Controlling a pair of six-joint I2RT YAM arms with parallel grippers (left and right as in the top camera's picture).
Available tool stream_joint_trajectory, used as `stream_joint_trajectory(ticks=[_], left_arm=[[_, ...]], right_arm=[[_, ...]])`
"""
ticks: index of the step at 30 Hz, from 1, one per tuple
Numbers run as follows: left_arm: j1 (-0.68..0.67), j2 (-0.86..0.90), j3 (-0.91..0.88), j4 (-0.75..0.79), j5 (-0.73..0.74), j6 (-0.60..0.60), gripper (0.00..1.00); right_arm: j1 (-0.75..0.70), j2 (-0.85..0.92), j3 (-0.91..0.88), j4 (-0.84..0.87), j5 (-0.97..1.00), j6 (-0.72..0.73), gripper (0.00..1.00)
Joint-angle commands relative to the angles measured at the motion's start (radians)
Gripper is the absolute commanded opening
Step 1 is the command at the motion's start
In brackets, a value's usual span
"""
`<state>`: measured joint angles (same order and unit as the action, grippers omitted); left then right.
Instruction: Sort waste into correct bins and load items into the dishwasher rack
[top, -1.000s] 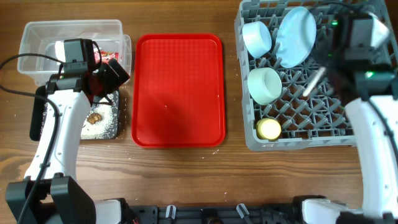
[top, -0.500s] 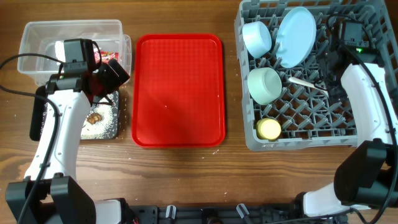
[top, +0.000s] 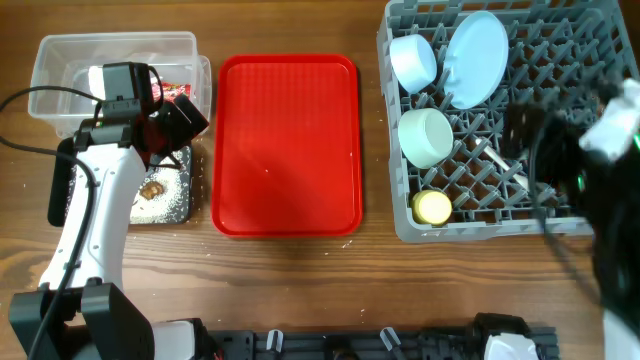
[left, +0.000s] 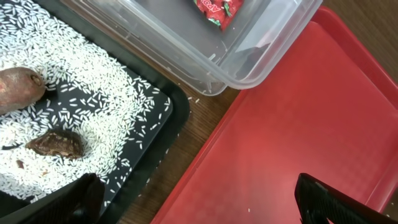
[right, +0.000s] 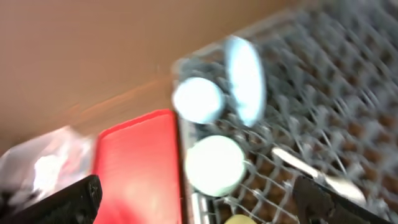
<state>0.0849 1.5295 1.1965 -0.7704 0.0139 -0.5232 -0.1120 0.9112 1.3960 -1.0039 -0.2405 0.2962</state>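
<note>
The grey dishwasher rack (top: 560, 60) holds a pale plate (top: 475, 58), a white bowl (top: 413, 60), a mint bowl (top: 425, 137), a yellow cup (top: 433, 207) and the white spoon (top: 497, 160), which lies flat on the grid. My right gripper (right: 199, 205) is open and empty, blurred, above the rack's right side. The left gripper (top: 175, 118) is open and empty over the gap between the black tray (left: 165, 118) and the red tray. A red wrapper (left: 217, 9) and white tissue (top: 100, 78) are in the clear tub (top: 60, 60). Rice, a carrot-like root (left: 18, 87) and a brown lump (left: 57, 142) lie in the black tray.
A flat red tray (top: 288, 145) lies mid-table between the bins and the rack, with a stray rice grain or two on it. The right arm (top: 605, 150) is a moving blur over the rack's right edge. Bare wood runs along the front.
My right gripper has opened and let go of the spoon, which now lies on the rack grid. The right arm has swung back toward the front right. The left arm has not moved.
</note>
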Motion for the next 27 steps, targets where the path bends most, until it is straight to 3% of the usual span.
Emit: stream_joint_trajectory(ticks=[1,9,13,21,27], left_arm=[[-0.003,-0.010,0.016,-0.001,0.004,0.019,1.00],[-0.003,-0.010,0.016,-0.001,0.004,0.019,1.00],[-0.003,-0.010,0.016,-0.001,0.004,0.019,1.00],[-0.003,-0.010,0.016,-0.001,0.004,0.019,1.00],[-0.003,-0.010,0.016,-0.001,0.004,0.019,1.00]], right_arm=[[0.003,-0.119,-0.001,-0.004,-0.130,-0.137,1.00],[0.002,-0.190,-0.002,-0.091,0.048,-0.140,1.00],[0.003,-0.216,-0.136,0.085,0.116,-0.167,1.00],[0.004,-0.592,-0.907,0.706,0.029,-0.162,1.00],[0.080,-0.836,-1.261,0.915,0.023,-0.162,1.00]])
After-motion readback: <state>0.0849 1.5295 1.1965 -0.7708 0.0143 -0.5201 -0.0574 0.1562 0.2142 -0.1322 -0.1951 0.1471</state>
